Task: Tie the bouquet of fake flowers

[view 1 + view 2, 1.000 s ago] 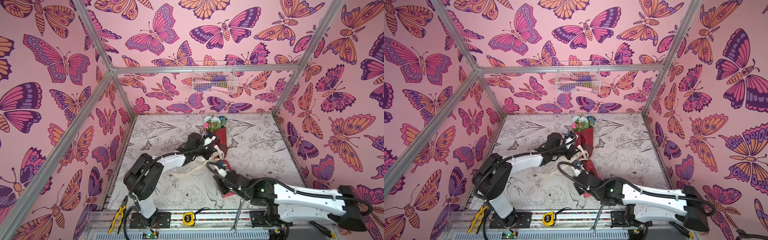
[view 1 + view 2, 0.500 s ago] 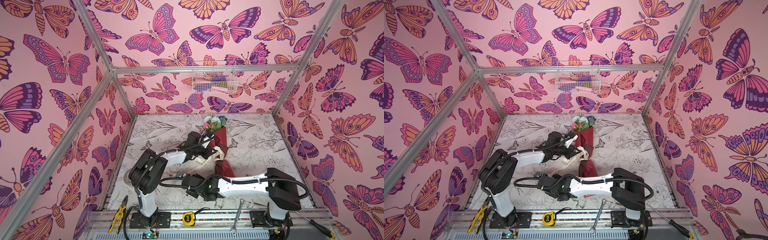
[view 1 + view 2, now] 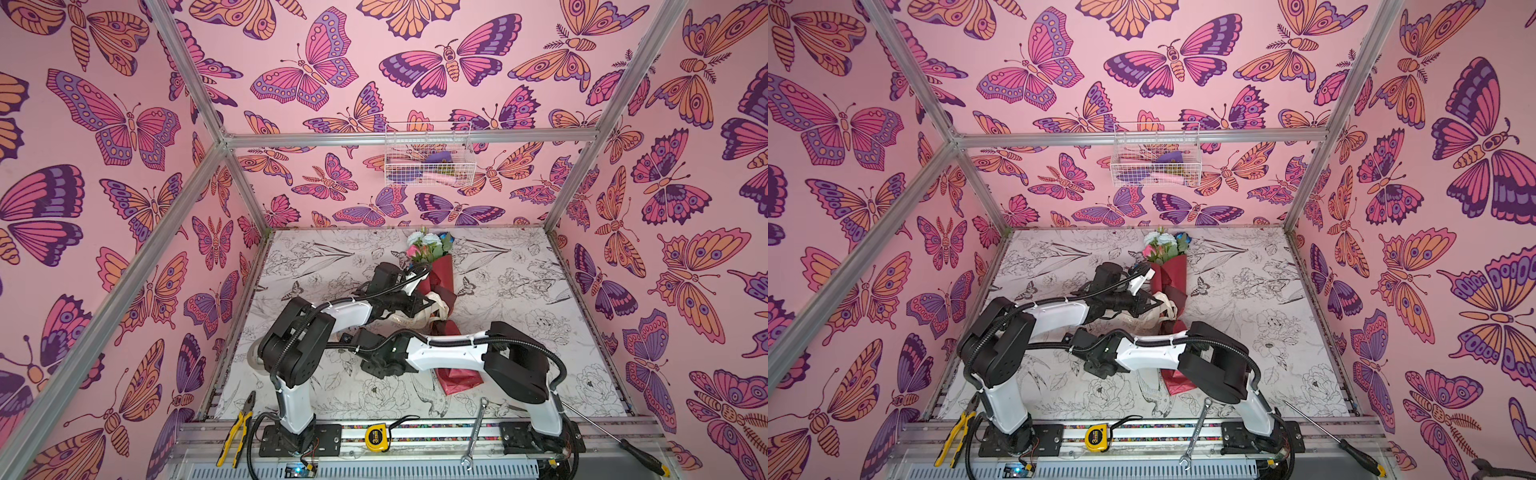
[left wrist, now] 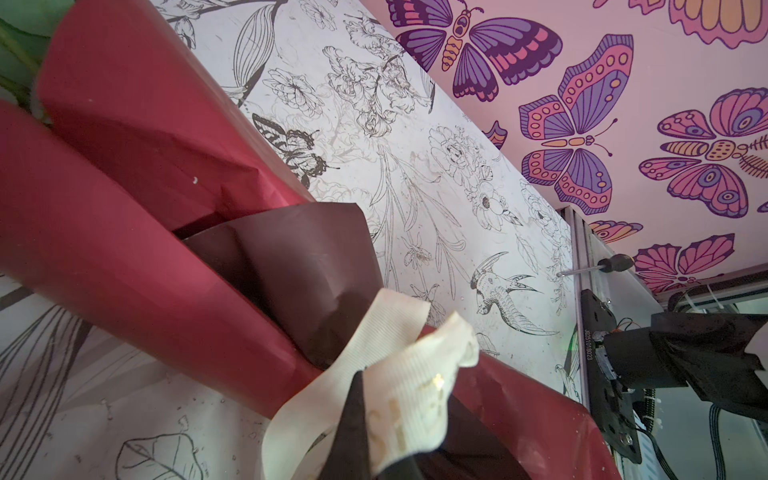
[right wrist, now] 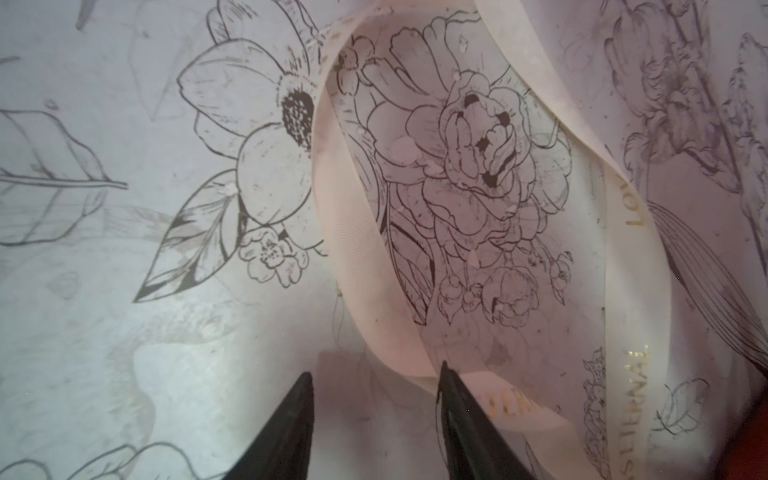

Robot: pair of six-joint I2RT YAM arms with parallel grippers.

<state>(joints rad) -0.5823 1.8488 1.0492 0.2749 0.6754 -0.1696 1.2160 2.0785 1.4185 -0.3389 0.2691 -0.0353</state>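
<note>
The bouquet of fake flowers (image 3: 435, 266) lies lengthwise on the printed mat in both top views, wrapped in dark red paper (image 4: 124, 232), heads toward the back wall. A cream ribbon (image 3: 434, 305) loops around its waist. My left gripper (image 3: 417, 305) is shut on a fold of that ribbon (image 4: 399, 374) beside the wrap; one dark finger (image 4: 353, 419) shows. My right arm (image 3: 449, 357) reaches across the bouquet's lower part toward the left. My right gripper (image 5: 374, 370) is open over the mat with nothing between its fingers; loose ribbon (image 5: 357, 257) curls just beyond one fingertip.
A white wire basket (image 3: 428, 156) hangs on the back wall. Along the front rail lie yellow pliers (image 3: 235, 432), a tape measure (image 3: 377, 436), a wrench (image 3: 473, 432) and a screwdriver (image 3: 623, 444). Butterfly-print walls close in both sides.
My right arm has folded back from the bouquet's lower end and swung its gripper leftward over the loose ribbon, its jaws opening wider. The left gripper has kept its hold.
</note>
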